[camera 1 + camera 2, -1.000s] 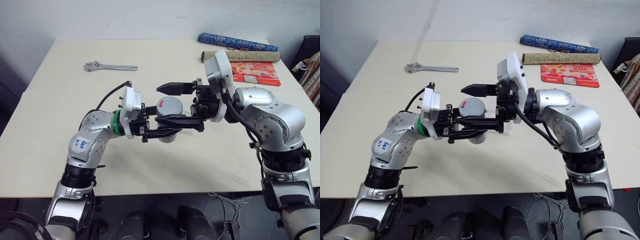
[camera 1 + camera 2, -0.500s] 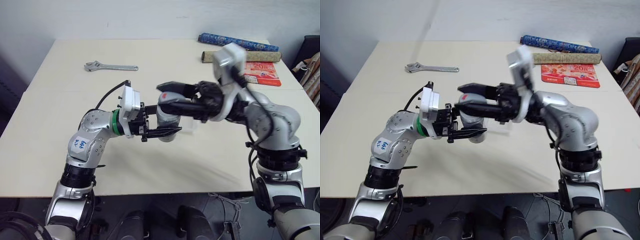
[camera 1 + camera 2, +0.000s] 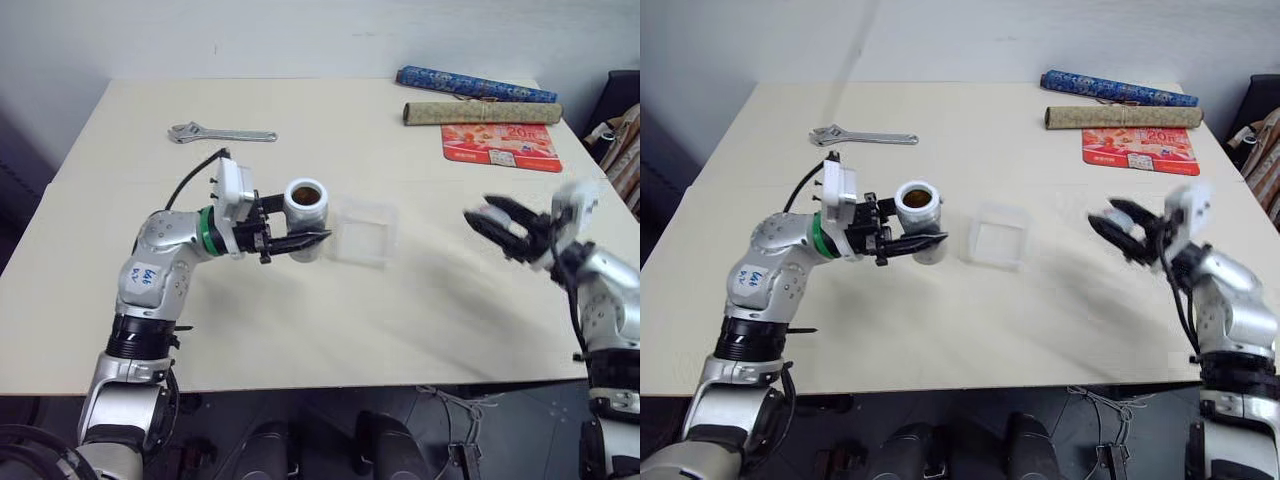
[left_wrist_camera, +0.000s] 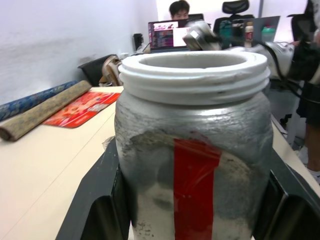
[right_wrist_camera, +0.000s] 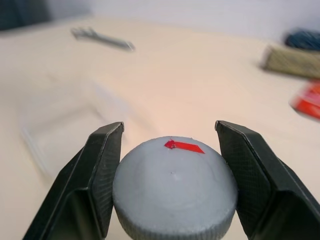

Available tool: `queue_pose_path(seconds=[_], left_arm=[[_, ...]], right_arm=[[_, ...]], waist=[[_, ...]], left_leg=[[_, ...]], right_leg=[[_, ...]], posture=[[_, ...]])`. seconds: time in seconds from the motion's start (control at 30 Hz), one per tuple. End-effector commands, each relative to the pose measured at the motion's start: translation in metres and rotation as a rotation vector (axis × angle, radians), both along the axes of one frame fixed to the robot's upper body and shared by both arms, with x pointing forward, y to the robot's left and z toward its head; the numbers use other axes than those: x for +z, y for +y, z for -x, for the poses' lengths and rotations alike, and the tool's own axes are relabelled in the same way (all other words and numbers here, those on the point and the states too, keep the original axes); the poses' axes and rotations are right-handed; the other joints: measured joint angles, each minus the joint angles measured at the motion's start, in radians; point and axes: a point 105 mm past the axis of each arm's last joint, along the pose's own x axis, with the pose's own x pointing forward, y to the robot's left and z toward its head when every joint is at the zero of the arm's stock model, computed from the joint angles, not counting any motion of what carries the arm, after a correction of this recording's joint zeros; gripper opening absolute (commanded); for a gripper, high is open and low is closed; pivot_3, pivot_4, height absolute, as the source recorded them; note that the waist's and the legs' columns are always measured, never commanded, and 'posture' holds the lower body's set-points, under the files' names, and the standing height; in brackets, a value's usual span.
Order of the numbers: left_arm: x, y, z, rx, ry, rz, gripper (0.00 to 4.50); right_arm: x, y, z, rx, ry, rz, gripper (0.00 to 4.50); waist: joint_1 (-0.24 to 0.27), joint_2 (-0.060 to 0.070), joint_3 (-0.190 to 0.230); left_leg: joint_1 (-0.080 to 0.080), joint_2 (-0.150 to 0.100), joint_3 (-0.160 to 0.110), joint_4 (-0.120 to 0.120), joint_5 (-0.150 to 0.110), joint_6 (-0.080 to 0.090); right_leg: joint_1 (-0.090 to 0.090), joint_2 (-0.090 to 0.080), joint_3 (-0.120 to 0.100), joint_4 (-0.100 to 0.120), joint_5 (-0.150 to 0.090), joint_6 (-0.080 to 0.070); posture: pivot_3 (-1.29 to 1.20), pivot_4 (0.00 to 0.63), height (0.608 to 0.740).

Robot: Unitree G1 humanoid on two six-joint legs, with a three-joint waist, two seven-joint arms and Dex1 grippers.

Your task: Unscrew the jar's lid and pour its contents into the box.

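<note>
1. One jar (image 3: pixel 305 220), open-topped and upright, is pinched around its body by the left end effector (image 3: pixel 290 243) above the table (image 3: pixel 120 130); brown contents (image 3: pixel 917 198) show at its mouth.
2. Handling, as a judgement: light, rigid, smooth-sided, so likely slippery; the mid-body hold looks right for tipping.
3. Box (image 3: pixel 362 232) rests on the table just beside the jar, on the robot's right, apart from it. It looks thin and light, liable to shift if bumped.
4. Lid (image 5: pixel 175 187) is clamped between the right end effector's (image 3: pixel 512 232) fingers, well apart from jar and box.
</note>
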Motion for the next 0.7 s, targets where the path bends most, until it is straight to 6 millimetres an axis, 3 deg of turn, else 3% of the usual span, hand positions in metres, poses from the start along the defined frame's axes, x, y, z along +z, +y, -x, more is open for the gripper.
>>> queue_pose_path(seconds=[0.03, 0.1, 0.2, 0.23, 0.33, 0.37, 0.57, 0.7], left_arm=[[0.014, 0.003, -0.008, 0.038, 0.003, 0.032, 2.35], [0.017, 0.004, -0.013, 0.057, 0.020, 0.040, 2.35], [0.020, 0.004, -0.018, 0.073, 0.043, 0.037, 2.35], [0.018, 0.004, -0.025, 0.106, 0.069, 0.012, 2.35], [0.021, 0.003, -0.033, 0.141, 0.045, -0.022, 2.35], [0.023, 0.002, -0.036, 0.149, 0.024, -0.034, 2.35], [0.029, 0.002, -0.059, 0.230, -0.095, -0.130, 2.35], [0.030, -0.012, -0.072, 0.274, -0.221, -0.265, 2.35]], right_arm=[[-0.013, -0.021, 0.001, -0.080, -0.043, 0.083, 2.54], [-0.023, -0.030, 0.004, -0.112, -0.004, 0.043, 2.54], [-0.022, -0.037, 0.007, -0.139, -0.014, -0.005, 2.54], [-0.018, -0.037, 0.009, -0.136, -0.028, -0.021, 3.24], [0.001, -0.033, 0.021, -0.098, -0.088, -0.010, 4.16], [0.010, -0.027, 0.026, -0.067, -0.109, -0.001, 4.44], [0.060, 0.027, 0.066, 0.137, -0.179, 0.037, 4.44], [0.072, 0.052, 0.088, 0.214, -0.166, 0.092, 4.44]], waist=[[-0.004, 0.000, 0.000], [-0.010, 0.000, 0.000], [-0.015, 0.000, 0.000], [-0.017, 0.000, 0.000], [-0.019, 0.000, 0.000], [-0.018, 0.000, 0.000], [-0.004, 0.001, 0.000], [0.008, 0.001, 0.000]], left_leg=[[0.000, 0.000, 0.000, 0.000, 0.001, 0.000], [0.001, 0.001, 0.000, 0.000, 0.001, -0.001], [0.001, 0.001, 0.000, 0.000, 0.003, -0.002], [0.001, 0.001, 0.000, 0.000, 0.003, -0.002], [0.002, 0.001, -0.001, 0.000, 0.004, -0.002], [0.002, 0.001, -0.001, 0.000, 0.004, -0.002], [0.001, 0.001, -0.002, 0.000, 0.003, -0.003], [0.001, 0.002, -0.002, 0.000, 0.003, -0.003]], right_leg=[[0.000, 0.000, 0.000, 0.000, 0.000, 0.000], [0.001, 0.000, 0.001, 0.000, 0.000, 0.001], [0.001, 0.000, 0.001, 0.001, 0.000, 0.000], [0.001, 0.000, 0.001, 0.002, 0.000, 0.000], [0.001, 0.000, 0.001, 0.002, 0.000, 0.000], [0.001, 0.000, 0.001, 0.002, 0.000, 0.000], [0.001, 0.000, 0.001, 0.002, 0.000, 0.000], [0.000, 0.000, 0.000, 0.001, 0.000, 0.000]], posture=[[0.00, 0.150, 0.740], [0.00, 0.150, 0.740], [0.00, 0.150, 0.740], [0.00, 0.150, 0.740], [0.00, 0.150, 0.740], [0.00, 0.150, 0.740], [0.00, 0.150, 0.740], [0.00, 0.150, 0.740]])
